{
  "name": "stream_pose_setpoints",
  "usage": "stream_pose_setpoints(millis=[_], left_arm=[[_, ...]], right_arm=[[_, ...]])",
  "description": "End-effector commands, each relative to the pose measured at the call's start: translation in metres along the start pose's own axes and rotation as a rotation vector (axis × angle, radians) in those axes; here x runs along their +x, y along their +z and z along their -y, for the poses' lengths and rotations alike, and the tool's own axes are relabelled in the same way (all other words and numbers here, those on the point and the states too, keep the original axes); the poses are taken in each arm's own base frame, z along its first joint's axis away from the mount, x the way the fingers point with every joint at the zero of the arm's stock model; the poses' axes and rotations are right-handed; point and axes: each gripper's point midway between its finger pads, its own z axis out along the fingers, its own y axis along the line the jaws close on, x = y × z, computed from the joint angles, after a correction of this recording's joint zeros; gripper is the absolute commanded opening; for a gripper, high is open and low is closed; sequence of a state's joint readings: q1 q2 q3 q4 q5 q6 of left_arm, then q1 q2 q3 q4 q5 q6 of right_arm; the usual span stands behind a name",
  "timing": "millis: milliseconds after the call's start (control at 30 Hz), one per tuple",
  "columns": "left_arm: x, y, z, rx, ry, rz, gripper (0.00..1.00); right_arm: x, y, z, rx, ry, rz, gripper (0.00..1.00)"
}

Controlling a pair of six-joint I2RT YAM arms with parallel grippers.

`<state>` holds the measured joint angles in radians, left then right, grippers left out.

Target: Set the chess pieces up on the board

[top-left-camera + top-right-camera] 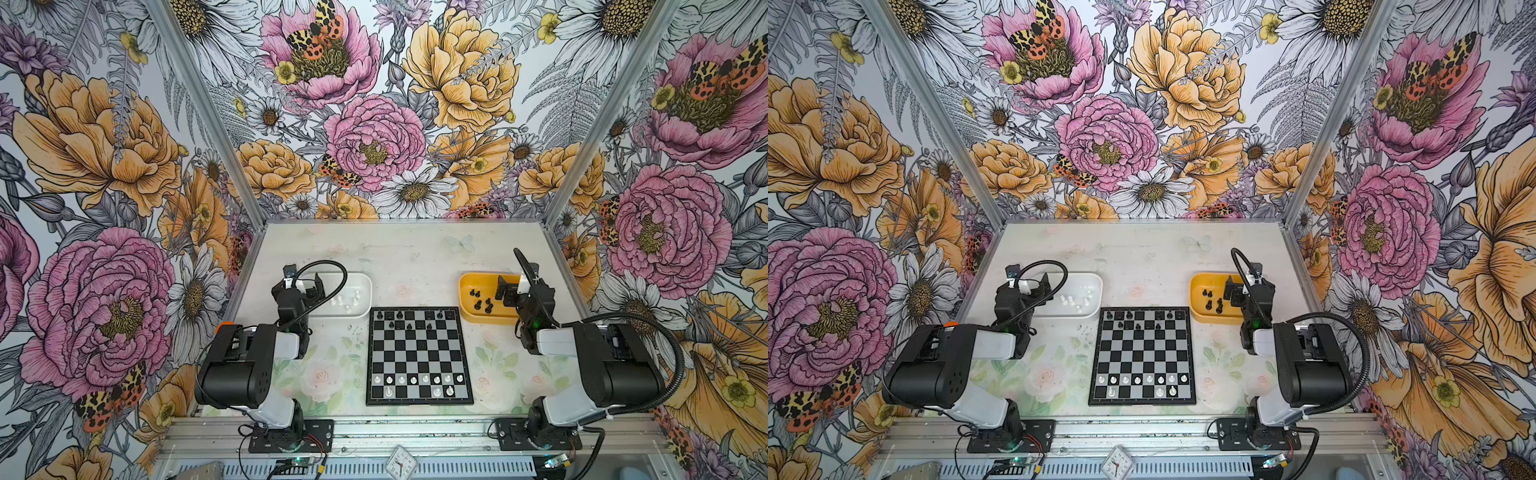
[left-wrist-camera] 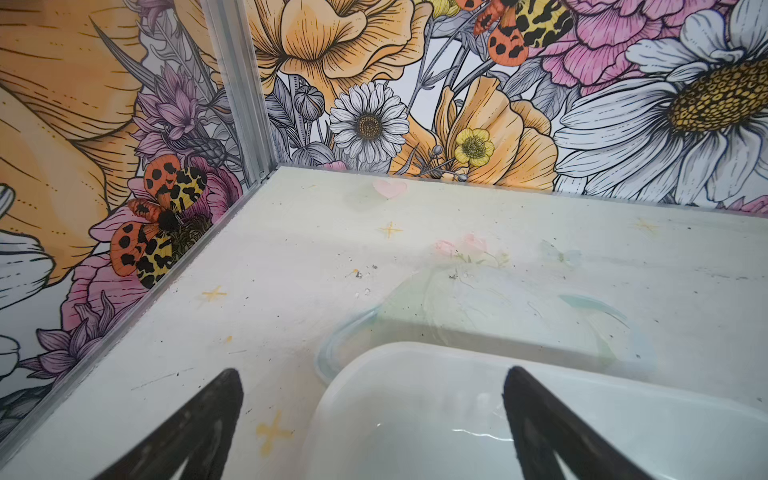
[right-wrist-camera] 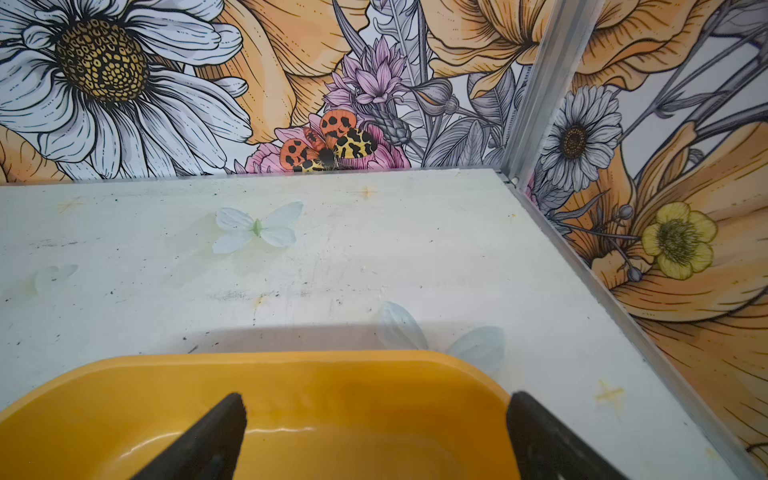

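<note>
Floral-printed walls (image 1: 374,124) are enclosing a pale table (image 1: 395,257). The board (image 1: 419,357) is lying flat at the table's centre, between the two arms. Black chess pieces (image 1: 399,314) are standing on its two far rows and white chess pieces (image 1: 413,380) on its two near rows, with several squares in those rows bare. More white ones are lying in the white tray (image 1: 368,291) just beyond the far left corner; more black ones are sitting in the yellow tray (image 1: 463,291) at the far right corner. The left gripper (image 2: 372,370) is hovering over the white tray's end, jaws spread wide, holding nothing. The right gripper (image 3: 376,394) is hovering over the yellow tray's end, likewise released and empty.
</note>
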<state>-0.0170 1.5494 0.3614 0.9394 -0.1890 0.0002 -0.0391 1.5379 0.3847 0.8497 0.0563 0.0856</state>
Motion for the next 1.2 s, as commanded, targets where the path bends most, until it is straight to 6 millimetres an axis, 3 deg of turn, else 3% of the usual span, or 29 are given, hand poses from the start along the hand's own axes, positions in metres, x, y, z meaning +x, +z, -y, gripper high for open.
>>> stream_pose_setpoints(millis=[0,1167], left_arm=[[-0.007,0.0023,0.0016,0.012,-0.002,0.019,0.99],[-0.008,-0.0038,0.0037,-0.029,0.03,0.046,0.99]], right_arm=[[-0.0079,0.001,-0.0004,0.008,0.002,0.024,1.0],[-0.0074,0.0015,-0.0018,0.013,-0.007,0.019,1.0]])
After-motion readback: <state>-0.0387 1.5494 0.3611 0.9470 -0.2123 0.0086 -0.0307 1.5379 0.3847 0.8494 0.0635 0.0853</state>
